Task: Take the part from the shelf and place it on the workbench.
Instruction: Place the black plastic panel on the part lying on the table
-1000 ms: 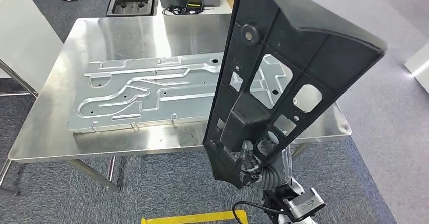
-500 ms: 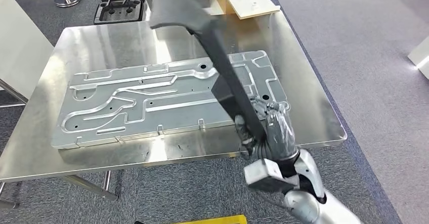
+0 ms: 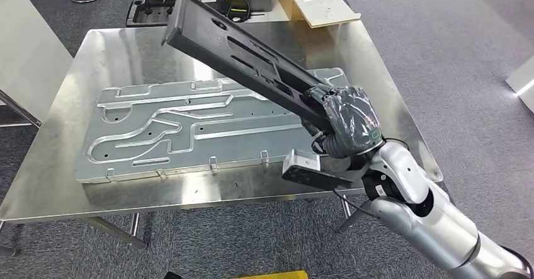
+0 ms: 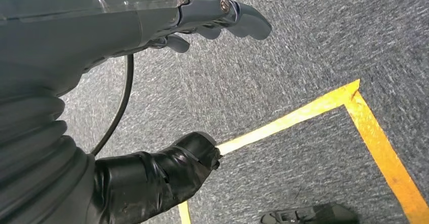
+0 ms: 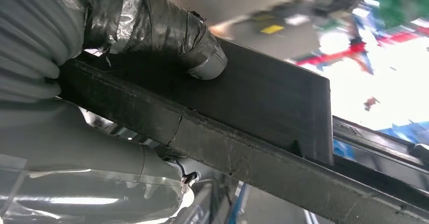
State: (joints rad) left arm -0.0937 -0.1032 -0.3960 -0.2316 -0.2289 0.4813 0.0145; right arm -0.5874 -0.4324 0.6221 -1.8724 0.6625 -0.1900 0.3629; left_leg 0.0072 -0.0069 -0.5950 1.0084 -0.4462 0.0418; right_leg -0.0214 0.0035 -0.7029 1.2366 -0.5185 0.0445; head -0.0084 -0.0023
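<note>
One long black part (image 3: 252, 58) is held at its near end alone by the right robot hand (image 3: 343, 120), whose fingers are wrapped tight around that end, thumb (image 5: 202, 57) pressed on the flat face; the rest juts out tilted above the steel worktop (image 3: 126, 46) and over the embossed metal panel (image 3: 189, 128) lying there. With so much of the part hanging beyond the grip, it could likely twist or slip in the fingers, and the far end might swing down and strike the panel. Setting it down on the ribbed panel instead of bare worktop could leave it rocking or sliding. A release while tilted would probably let it drop and clatter. The left robot hand (image 4: 167, 27) hangs over the carpet floor (image 4: 303, 57), fingers apart, holding nothing, so it offers no support.
</note>
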